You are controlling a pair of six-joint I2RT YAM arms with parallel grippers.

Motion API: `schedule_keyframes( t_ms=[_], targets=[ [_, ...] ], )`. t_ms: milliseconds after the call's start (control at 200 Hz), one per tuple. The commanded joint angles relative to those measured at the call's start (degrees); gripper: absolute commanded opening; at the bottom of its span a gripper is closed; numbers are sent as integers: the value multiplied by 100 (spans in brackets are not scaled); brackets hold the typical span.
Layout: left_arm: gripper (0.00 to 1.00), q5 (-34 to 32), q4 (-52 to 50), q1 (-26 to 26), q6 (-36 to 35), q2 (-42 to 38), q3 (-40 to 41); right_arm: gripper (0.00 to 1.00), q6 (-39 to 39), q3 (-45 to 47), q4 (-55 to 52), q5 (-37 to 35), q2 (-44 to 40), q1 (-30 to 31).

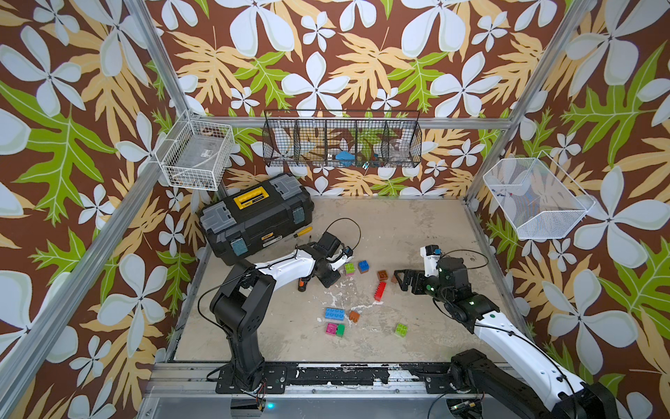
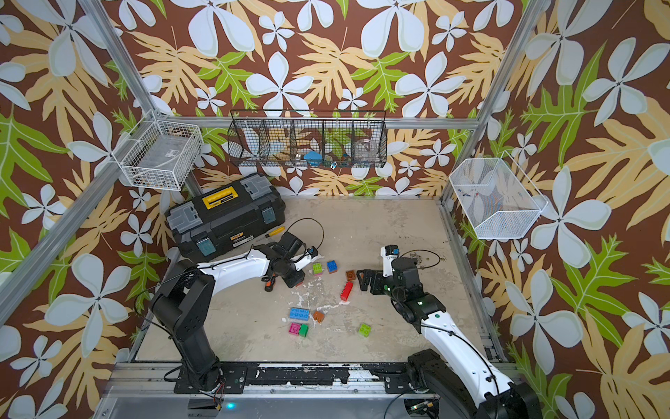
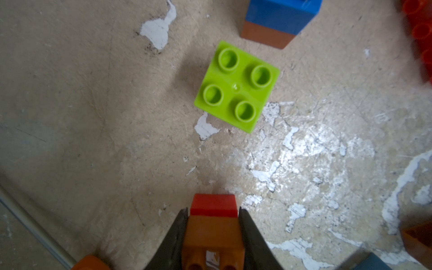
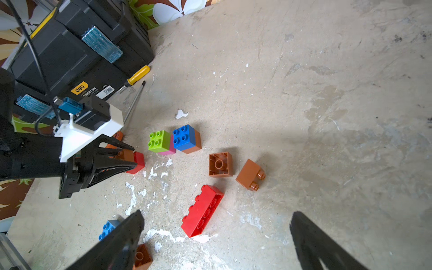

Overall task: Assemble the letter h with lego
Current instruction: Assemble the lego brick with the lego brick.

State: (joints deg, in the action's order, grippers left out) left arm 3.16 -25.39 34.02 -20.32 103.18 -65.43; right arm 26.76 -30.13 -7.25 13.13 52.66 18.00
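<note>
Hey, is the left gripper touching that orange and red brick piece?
Touching. The left wrist view shows the left gripper shut on the orange-and-red brick piece, its jaws pressed against both sides of the orange brick.

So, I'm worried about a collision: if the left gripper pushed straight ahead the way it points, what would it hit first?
Probably the table top: it sits just below the left gripper and its held orange-and-red bricks; height is unclear.

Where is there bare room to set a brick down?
Bare: the far stretch between the toolbox and the right wall; the front strip past the lone green brick. Crowded: the middle, from the left claw gripping orange-red bricks to the long red brick.
</note>
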Motion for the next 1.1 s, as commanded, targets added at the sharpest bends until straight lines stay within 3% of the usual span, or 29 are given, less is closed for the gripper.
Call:
schedule_keyframes(
  t_ms=[0, 165, 1096],
  targets=[
    [25, -43, -107, 8, -146, 10, -10, 100, -44, -13, -68, -64, -3, 1],
    [30, -26, -148, 4, -252, 85, -93, 100, 28, 27, 21, -21, 36, 1],
    [27, 402, -517, 8, -640, 559, -86, 100, 41, 59, -82, 207, 22, -4]
  ],
)
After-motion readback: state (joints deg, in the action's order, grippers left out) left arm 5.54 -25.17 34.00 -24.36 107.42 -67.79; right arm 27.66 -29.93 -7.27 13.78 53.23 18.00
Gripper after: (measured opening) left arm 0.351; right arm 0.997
